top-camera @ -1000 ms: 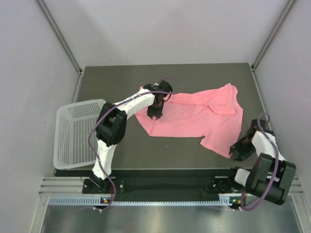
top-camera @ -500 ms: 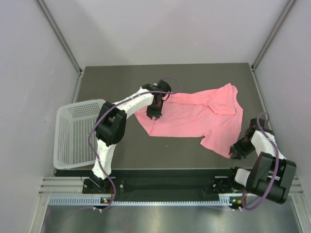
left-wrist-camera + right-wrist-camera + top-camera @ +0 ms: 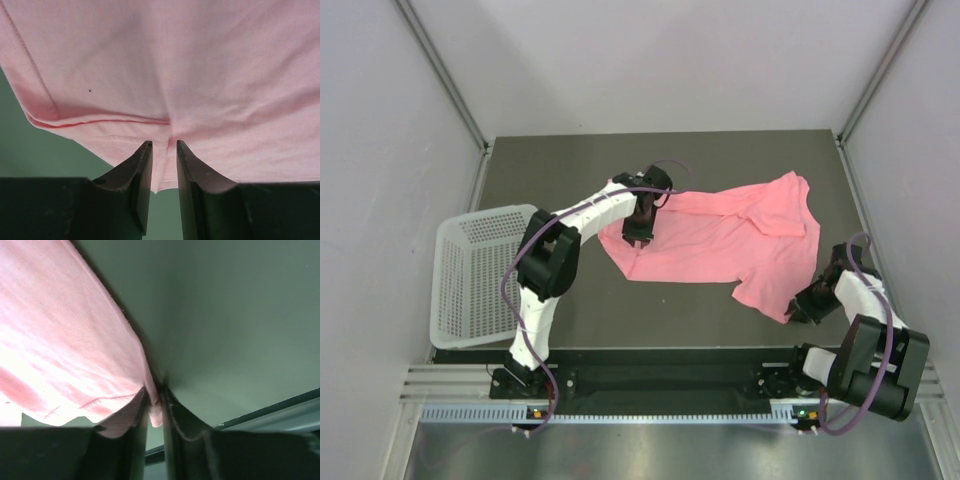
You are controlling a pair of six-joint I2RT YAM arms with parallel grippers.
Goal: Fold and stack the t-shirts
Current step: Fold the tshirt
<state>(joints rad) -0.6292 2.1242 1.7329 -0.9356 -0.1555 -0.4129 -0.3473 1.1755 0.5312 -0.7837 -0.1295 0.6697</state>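
The left gripper is hovering just over a doubled hem of the salmon-pink t-shirt with nearly closed, empty jaws, at the garment's left edge. The right gripper is nipping the very corner of the hem at the shirt's near right end, its jaws drawn tight on a thin lip of cloth. Between the two, the t-shirt is lying spread but rumpled across the middle and right of the dark table, with a flap turned over at the far right. A white perforated basket is sitting at the table's left edge, well apart. The right grip is looking like the weak point. It is catching so little fabric that a lift could slip the corner free and skew the fold. Uneven pulling between the arms could also bunch the thin cloth.
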